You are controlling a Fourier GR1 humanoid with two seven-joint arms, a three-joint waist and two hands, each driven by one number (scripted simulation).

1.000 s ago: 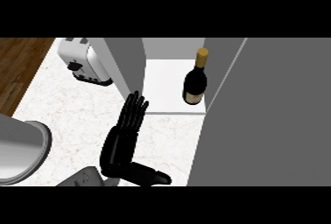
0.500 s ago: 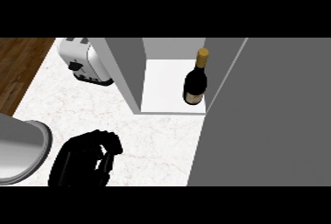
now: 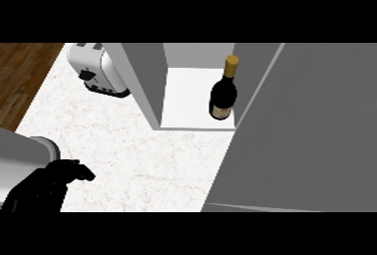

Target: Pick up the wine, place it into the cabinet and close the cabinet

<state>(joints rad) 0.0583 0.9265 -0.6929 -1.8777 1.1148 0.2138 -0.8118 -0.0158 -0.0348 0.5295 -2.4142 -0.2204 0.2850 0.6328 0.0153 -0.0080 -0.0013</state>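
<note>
The robot's left hand (image 3: 50, 185) shows at the lower left corner of the head view, a black shape low over the white marbled counter (image 3: 147, 149). Its fingers look curled inward and hold nothing, with one dark tip jutting out to the right. The hand sits just beside a grey rounded object (image 3: 21, 158) that is cut off by the view's left edge; whether the two touch cannot be told.

The wine bottle (image 3: 223, 94) is well apart from the hand, up and to the right. It stands upright inside the cabinet (image 3: 144, 74), on the cabinet's white floor, close to the right side of the opening. The bottle is dark, with a gold-coloured top and a pale label near its base.

The cabinet is grey, and its left wall rises from the counter. The cabinet door (image 3: 309, 129) is open: a broad grey panel that fills most of the right side of the view, its edge running just beside the bottle.

At the upper left, a white and silver toaster (image 3: 98, 69) stands on the counter, near the cabinet's left wall. Beyond the counter's left edge lies a brown wooden floor (image 3: 22, 79).
</note>
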